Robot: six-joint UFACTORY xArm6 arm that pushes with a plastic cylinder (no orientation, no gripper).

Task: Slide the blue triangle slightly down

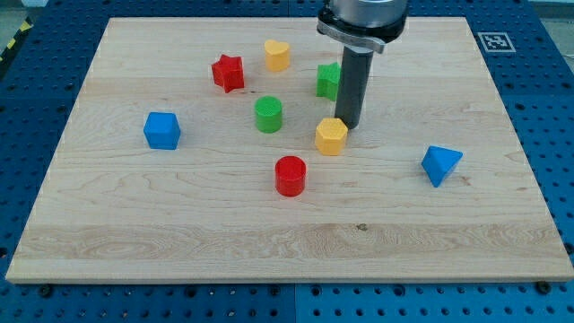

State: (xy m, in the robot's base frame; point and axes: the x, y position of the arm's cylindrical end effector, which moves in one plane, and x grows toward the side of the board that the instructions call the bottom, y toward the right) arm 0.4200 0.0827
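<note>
Wooden board (134,233) carries our blocks, and our bare tip (348,125), gripping nothing, stands just beside the yellow hexagon (331,136), well apart from the blue triangle (440,164) at the view's right, probably light, rigid and slippery, best pushed from its top edge.

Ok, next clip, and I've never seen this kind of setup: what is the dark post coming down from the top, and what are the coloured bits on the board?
It is a single robot arm ending in a plain rod; it grips nothing and only pushes. There is one camera picture, looking down at a wooden board. My tip stands just beside the yellow block, with a green block partly hidden behind the rod. Also there: a red star, yellow heart, green cylinder, red cylinder and blue cube. The blue triangle sits apart at the view's right, untouched.
</note>
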